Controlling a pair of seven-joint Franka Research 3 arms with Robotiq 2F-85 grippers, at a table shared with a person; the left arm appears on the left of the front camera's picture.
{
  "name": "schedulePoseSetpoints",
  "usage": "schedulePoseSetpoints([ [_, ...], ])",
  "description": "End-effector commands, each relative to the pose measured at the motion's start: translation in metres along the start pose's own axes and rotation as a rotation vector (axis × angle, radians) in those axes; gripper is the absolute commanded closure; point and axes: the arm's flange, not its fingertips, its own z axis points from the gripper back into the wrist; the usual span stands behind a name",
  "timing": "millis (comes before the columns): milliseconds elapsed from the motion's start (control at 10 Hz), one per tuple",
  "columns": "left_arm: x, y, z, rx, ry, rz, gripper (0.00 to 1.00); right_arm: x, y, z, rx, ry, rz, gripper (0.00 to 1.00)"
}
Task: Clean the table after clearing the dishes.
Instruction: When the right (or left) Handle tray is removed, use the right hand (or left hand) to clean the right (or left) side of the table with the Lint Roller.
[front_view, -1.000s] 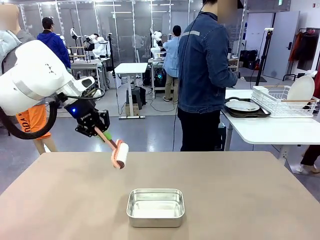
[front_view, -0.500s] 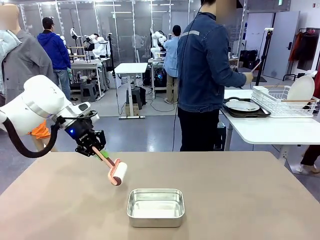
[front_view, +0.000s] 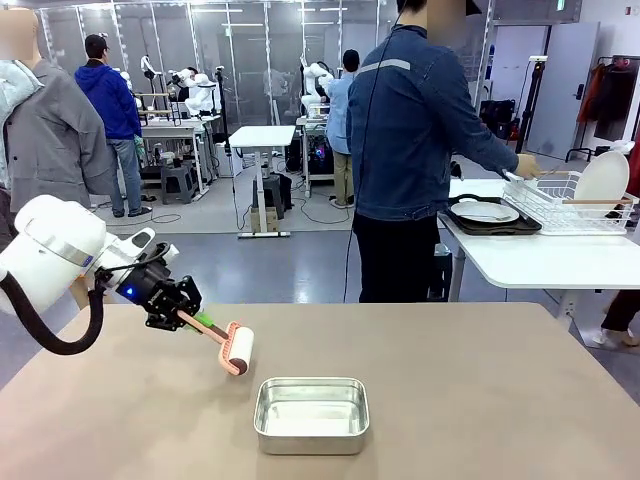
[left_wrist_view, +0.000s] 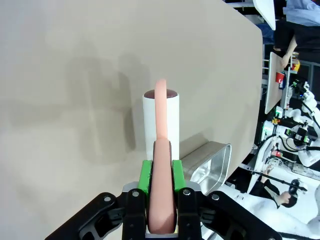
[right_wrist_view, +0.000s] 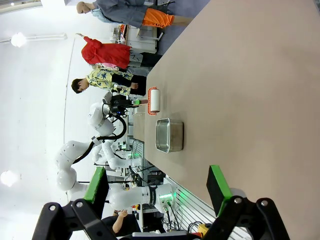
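- Left gripper (left_wrist_view: 161, 176): green pads (left_wrist_view: 145, 175) clamped on both sides of the salmon-pink handle of a lint roller (left_wrist_view: 161, 112).
- Front view: left gripper (front_view: 185, 318) low over the table's left part. The lint roller (front_view: 238, 350) angles down to the right, with its white roll at the low end.
- Roll is just over the table (front_view: 480, 380); can't tell if it touches. Shadow falls beside it on the tan top (left_wrist_view: 75, 75).
- Right gripper (right_wrist_view: 157, 177): fingers spread wide, nothing between them, above the table (right_wrist_view: 250, 75).
- Steel pan (front_view: 311, 414) sits on the table near the front middle, just right of the roll and apart from it. It also shows at (left_wrist_view: 210, 160) and (right_wrist_view: 169, 135), with the roller (right_wrist_view: 154, 100) near it.
- Dishes are off the tan table: white plate (front_view: 485, 211) on a dark tray (front_view: 497, 227) on the white side table (front_view: 540, 262) at far right.
- Dish rack (front_view: 560, 205) stands beside the tray and holds another white plate.
- Person (front_view: 410, 150) stands at the far side, hand (front_view: 527, 166) at the rack.
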Motion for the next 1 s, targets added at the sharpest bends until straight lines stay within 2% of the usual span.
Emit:
schedulePoseSetpoints([
  [0, 0.018, 0.021, 0.002, -0.041, 0.002, 0.005, 0.80, -0.001, 0.003, 0.001, -0.005, 0.003, 0.008, 0.00],
  [100, 0.025, 0.037, 0.001, -0.008, -0.049, 0.010, 0.80, -0.001, 0.003, 0.001, -0.005, 0.003, 0.008, 0.00],
  [200, 0.027, 0.055, -0.003, 0.015, -0.055, 0.000, 0.80, -0.001, 0.003, 0.001, -0.005, 0.003, 0.008, 0.00],
  [300, 0.030, 0.080, -0.001, -0.002, -0.047, 0.019, 0.80, -0.001, 0.003, 0.001, -0.005, 0.003, 0.008, 0.00],
  [500, 0.034, 0.128, 0.019, 0.002, -0.097, 0.072, 0.80, -0.001, 0.003, 0.001, -0.005, 0.003, 0.008, 0.00],
  [600, 0.033, 0.149, 0.034, -0.002, -0.087, 0.092, 0.80, -0.001, 0.003, 0.001, -0.005, 0.003, 0.008, 0.00],
  [900, 0.024, 0.190, 0.073, 0.098, -0.032, 0.075, 0.80, -0.001, 0.003, 0.001, -0.005, 0.003, 0.008, 0.00],
])
